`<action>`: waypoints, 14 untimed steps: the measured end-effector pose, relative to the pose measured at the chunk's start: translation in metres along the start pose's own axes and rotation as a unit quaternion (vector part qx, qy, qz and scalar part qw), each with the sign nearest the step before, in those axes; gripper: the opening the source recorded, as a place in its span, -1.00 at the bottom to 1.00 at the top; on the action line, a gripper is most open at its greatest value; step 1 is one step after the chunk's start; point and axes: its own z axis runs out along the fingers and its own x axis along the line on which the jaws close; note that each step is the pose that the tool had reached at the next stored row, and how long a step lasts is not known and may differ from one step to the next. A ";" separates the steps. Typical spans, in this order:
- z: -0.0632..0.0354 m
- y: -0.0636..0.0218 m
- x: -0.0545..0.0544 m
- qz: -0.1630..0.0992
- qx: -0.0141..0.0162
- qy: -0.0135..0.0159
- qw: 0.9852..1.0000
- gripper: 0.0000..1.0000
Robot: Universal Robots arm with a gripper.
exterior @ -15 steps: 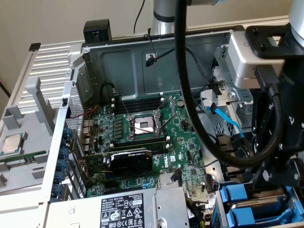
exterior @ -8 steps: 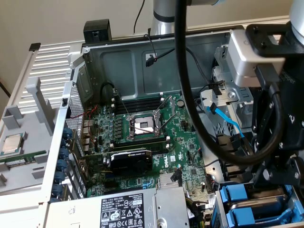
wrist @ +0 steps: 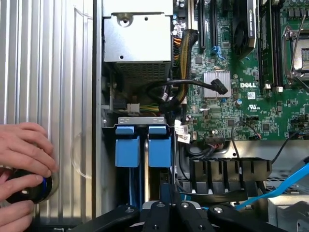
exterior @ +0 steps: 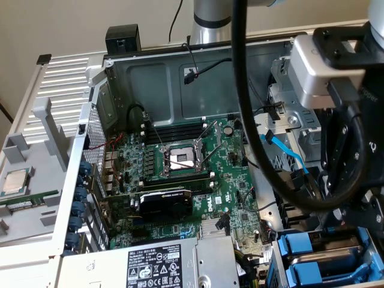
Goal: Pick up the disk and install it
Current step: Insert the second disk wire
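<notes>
Pincer: the pincer (wrist: pixel 166 212) hangs over the drive bay of the open computer case (exterior: pixel 120 78), fingers drawn fully together with nothing seen between them, just short of the blue carriers.
Disk: two blue carrier frames (wrist: pixel 143 145) sit side by side in the bay; which one holds the disk cannot be told, and no label face shows. In the exterior view they show as blue handles (exterior: pixel 312 255) at the lower right corner.
Obstructions: a thick black cable (exterior: pixel 243 90) loops in front of the exterior view; a light blue data cable (wrist: pixel 285 186) runs beside the bay.
Surroundings: green motherboard (exterior: pixel 198 174) with one open CPU socket (exterior: pixel 180 159), one graphics card (exterior: pixel 165 201), one power supply (wrist: pixel 137 38).
Outside the case: one silver CPU chip (exterior: pixel 15 182) on a grey tray.
Hand: a person's hand (wrist: pixel 21 166) grips a dark round knob (wrist: pixel 29 191) on the ribbed panel.
</notes>
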 end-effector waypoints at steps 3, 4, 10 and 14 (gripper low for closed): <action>-0.0018 0.0002 0.000 -0.023 0.000 0.001 1.000 -0.79; -0.0023 0.0002 0.000 -0.032 0.000 0.001 0.999 -0.79; -0.0052 0.0004 0.000 -0.083 0.000 0.004 0.997 -0.79; -0.0073 0.0003 0.000 -0.112 0.001 0.004 0.994 -0.79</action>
